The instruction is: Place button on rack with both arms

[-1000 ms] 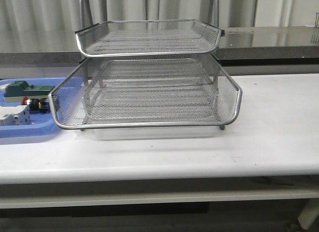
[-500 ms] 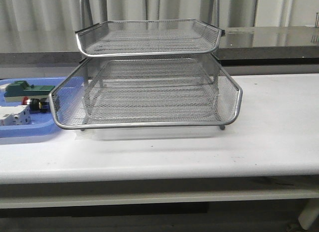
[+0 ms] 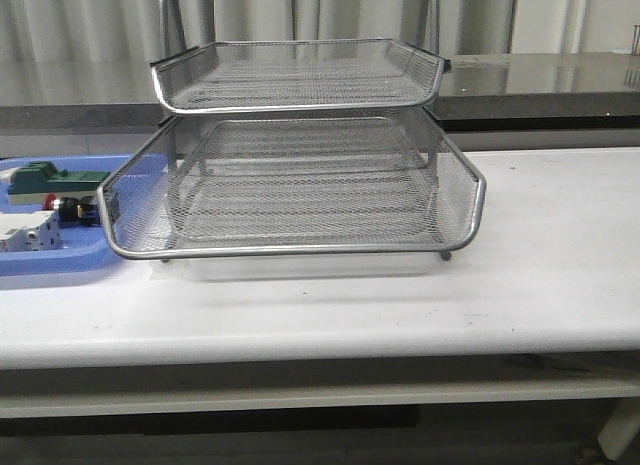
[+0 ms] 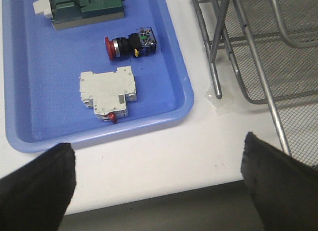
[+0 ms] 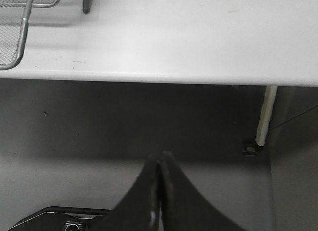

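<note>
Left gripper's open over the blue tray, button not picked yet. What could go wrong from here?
1. The button lies on its side between the green block and the white breaker; the wide-open left gripper may catch a neighbour.
2. A round cap and collar may roll or slip when pinched.
3. The rack stands right beside the tray; its protruding wire rim could snag the arm when lifting across.

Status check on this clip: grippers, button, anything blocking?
Left gripper open, empty, above blue tray. Right gripper shut, empty. Button lying in tray, untouched. Rack tiers empty; nothing blocking.
</note>
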Available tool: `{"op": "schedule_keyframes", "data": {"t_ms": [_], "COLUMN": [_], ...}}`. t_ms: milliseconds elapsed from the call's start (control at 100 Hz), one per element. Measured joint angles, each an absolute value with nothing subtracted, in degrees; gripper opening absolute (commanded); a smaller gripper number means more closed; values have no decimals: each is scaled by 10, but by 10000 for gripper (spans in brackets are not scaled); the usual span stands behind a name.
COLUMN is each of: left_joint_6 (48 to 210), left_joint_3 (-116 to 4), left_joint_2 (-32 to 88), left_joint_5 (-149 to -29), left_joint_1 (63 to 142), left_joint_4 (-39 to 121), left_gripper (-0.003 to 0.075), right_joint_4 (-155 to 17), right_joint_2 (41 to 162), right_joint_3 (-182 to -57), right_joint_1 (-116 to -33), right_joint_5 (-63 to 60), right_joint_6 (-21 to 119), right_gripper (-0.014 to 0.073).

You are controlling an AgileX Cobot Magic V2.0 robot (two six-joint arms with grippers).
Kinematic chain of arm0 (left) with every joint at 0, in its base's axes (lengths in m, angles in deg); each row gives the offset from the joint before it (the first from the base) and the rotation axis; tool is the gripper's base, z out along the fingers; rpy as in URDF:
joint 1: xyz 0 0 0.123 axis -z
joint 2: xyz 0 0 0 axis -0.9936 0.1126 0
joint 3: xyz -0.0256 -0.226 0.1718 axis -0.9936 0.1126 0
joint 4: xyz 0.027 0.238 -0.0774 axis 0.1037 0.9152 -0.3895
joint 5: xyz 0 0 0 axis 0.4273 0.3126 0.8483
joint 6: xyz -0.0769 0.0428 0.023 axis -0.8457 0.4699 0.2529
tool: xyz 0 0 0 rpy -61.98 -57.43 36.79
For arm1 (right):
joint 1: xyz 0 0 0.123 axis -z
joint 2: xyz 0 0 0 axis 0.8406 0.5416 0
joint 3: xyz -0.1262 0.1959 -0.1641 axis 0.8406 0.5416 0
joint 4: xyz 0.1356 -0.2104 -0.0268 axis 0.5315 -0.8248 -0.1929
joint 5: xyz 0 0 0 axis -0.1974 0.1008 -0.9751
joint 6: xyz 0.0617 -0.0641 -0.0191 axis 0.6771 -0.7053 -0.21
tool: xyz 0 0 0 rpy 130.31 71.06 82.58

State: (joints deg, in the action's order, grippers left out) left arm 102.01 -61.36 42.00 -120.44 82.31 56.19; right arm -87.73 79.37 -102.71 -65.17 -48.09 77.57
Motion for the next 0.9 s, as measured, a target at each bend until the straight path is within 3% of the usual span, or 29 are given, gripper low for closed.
{"op": "schedule_keyframes", "data": {"t_ms": [230,900], "left_joint_6": [1089,1316], "left_joint_3": [-693,-1136], "left_joint_2": [490,911], "left_joint_5": [-1203,-1364], "left_joint_1": [823,823], "left_joint_4": [562,559], "left_gripper": [621,621], "right_joint_4": [-877,-877], "right_joint_2": [794,794], "right_joint_3": [-1027,-1027], "right_joint_1": [-652,-652], "right_joint_5": [-481,-481], "right_joint_6": [776,776], "right_gripper": [-67,-67]}}
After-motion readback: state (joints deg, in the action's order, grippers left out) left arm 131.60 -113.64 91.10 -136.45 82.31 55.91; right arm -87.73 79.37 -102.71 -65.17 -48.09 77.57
